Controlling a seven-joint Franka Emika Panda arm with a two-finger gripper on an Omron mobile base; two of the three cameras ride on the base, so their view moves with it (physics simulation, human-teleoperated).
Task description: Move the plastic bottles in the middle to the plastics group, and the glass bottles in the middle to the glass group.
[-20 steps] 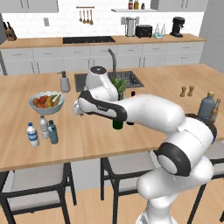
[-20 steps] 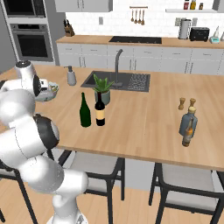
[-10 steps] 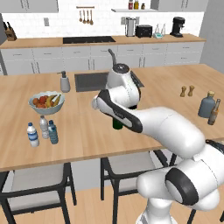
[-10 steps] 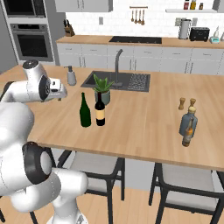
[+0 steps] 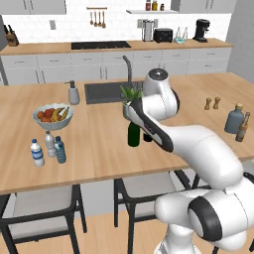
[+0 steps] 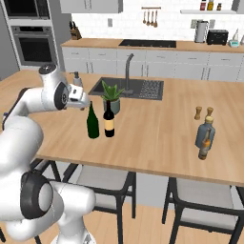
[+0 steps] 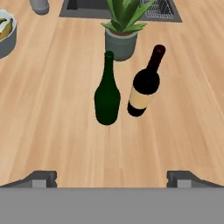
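Wooden island counter (image 7: 52, 131) below my gripper (image 7: 111, 178), jaws wide open and empty; green wine bottle (image 7: 107, 92) stands just ahead, labelled dark wine bottle (image 7: 145, 85) beside it to the right, so I'd come in level, centre on the green body, avoid clipping its neighbour.

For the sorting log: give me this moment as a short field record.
setting: kitchen island counter
middle: green wine bottle and labelled dark wine bottle, upright, side by side, near potted plant
plastics group: three small bottles beside fruit bowl
glass group: blue-grey bottle, brown bottle
hand: open, holding nothing, above the wine bottles
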